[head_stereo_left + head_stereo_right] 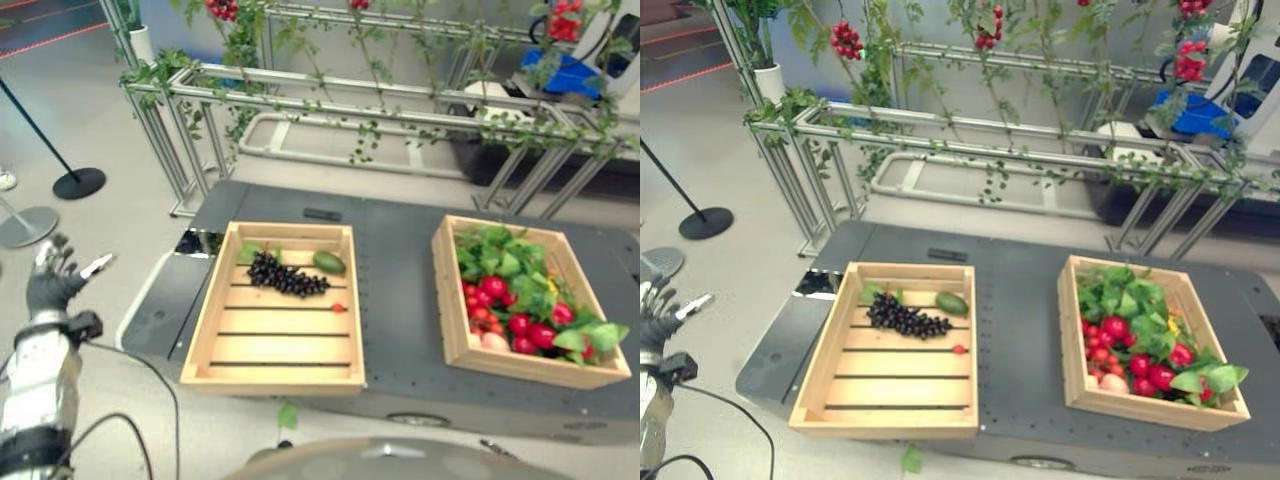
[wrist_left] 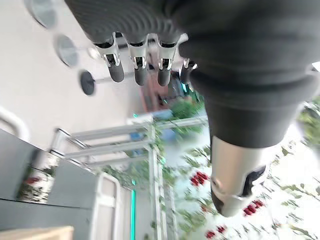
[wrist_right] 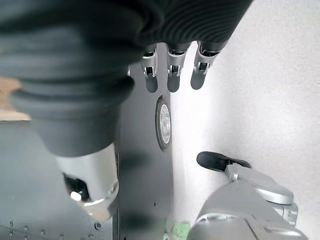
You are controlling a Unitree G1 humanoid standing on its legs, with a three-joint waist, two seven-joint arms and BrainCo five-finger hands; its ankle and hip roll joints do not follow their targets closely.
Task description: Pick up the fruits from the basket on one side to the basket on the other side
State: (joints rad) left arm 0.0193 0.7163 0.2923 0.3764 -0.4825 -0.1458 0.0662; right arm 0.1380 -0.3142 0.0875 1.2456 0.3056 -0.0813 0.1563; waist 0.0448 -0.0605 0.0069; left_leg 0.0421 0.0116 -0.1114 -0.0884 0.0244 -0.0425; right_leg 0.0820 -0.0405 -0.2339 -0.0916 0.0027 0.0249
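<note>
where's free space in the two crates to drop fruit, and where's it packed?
Left crate: the slats from the small red fruit to the near wall are bare; black grapes and a green fruit sit along the far wall. The dark table strip between crates is bare. Right crate is crowded with red fruit and leaves. Left hand is open, off the table.

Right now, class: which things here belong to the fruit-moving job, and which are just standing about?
Belong to the job:
left crate
right crate
black grapes
green fruit
red fruits
left hand, open

Just about:
metal frame with vines
barrier post base
</note>
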